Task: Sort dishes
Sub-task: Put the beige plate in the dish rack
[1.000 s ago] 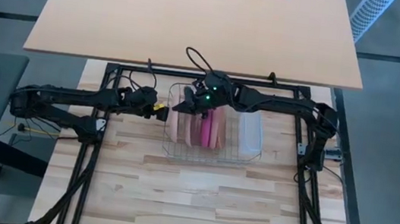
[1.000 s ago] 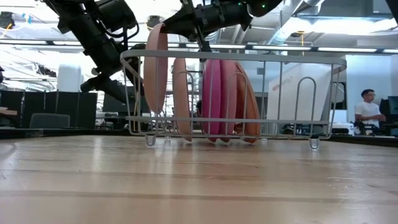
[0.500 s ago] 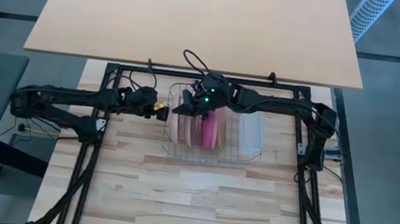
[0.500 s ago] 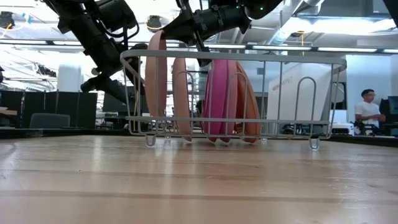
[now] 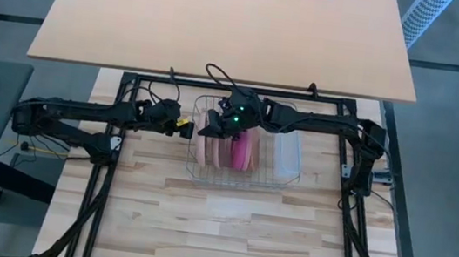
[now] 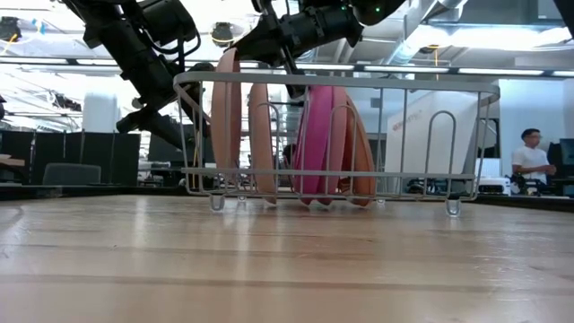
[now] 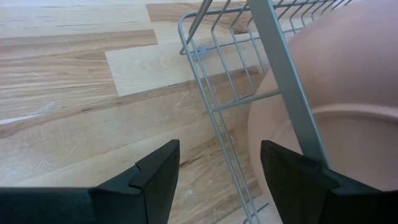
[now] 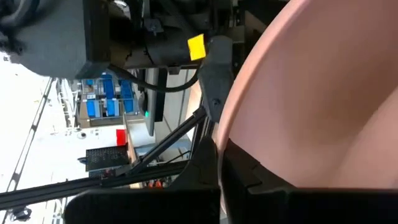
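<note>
A wire rack [image 5: 237, 175] stands mid-table with several dishes on edge inside: a salmon plate [image 6: 262, 139], a magenta one [image 6: 316, 135] and another salmon one [image 6: 361, 157]. The leftmost, pale pink plate [image 6: 225, 126] stands upright at the rack's left end, with my right gripper [image 6: 239, 47] shut on its top. In the right wrist view this plate [image 8: 311, 87] fills the picture's right half. My left gripper [image 7: 214, 180] waits open just outside the rack's left side [image 7: 214, 109], holding nothing; in the high view this gripper [image 5: 184, 126] shows beside the rack. My right gripper pinches the pale pink plate's upper rim [image 8: 221, 144] between its two fingers. It comes from the table's right, slanting slightly downward, over the other plates. The plate stands on edge, nearly upright, its lower edge [image 6: 224, 190] down among the rack's floor wires.
A translucent tub [image 5: 288, 151] fills the rack's right part. The black frame [image 5: 130, 81] borders the wooden tabletop. A large tan table [image 5: 225, 23] lies beyond. A person [image 6: 531, 157] stands far off in the room at the right.
The pale pink plate has sunk a little lower in the rack with my right gripper still shut on its rim. The magenta plate has tipped, its top leaning toward the table's right against its neighbours.
</note>
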